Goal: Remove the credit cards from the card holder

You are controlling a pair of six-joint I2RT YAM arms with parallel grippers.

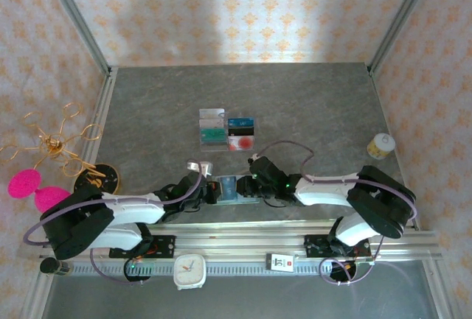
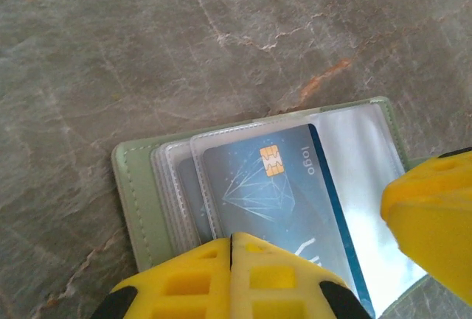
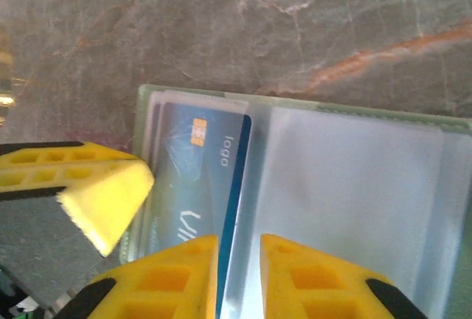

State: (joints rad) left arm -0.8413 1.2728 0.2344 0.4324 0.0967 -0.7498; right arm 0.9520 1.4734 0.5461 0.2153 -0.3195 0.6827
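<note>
The sage-green card holder (image 1: pixel 237 188) lies open on the grey table between my two grippers. Its clear sleeves (image 3: pixel 354 186) face up. A blue credit card (image 2: pixel 273 194) with a gold chip sits in the top sleeve, and in the right wrist view this credit card (image 3: pixel 195 172) is on the holder's left half. My left gripper (image 2: pixel 232 242) is shut, its tips at the sleeves' left edge, beside the card's left long side. My right gripper (image 3: pixel 240 242) stands narrowly open, and the card's dark right edge runs into the gap. A left finger (image 3: pixel 103 186) shows beside it.
Several loose cards (image 1: pixel 226 129) lie in a block farther back on the table. A yellow-lidded jar (image 1: pixel 380 145) stands at the right edge, a gold wire stand (image 1: pixel 55 142) at the left. A white clock (image 1: pixel 189 271) sits on the front rail.
</note>
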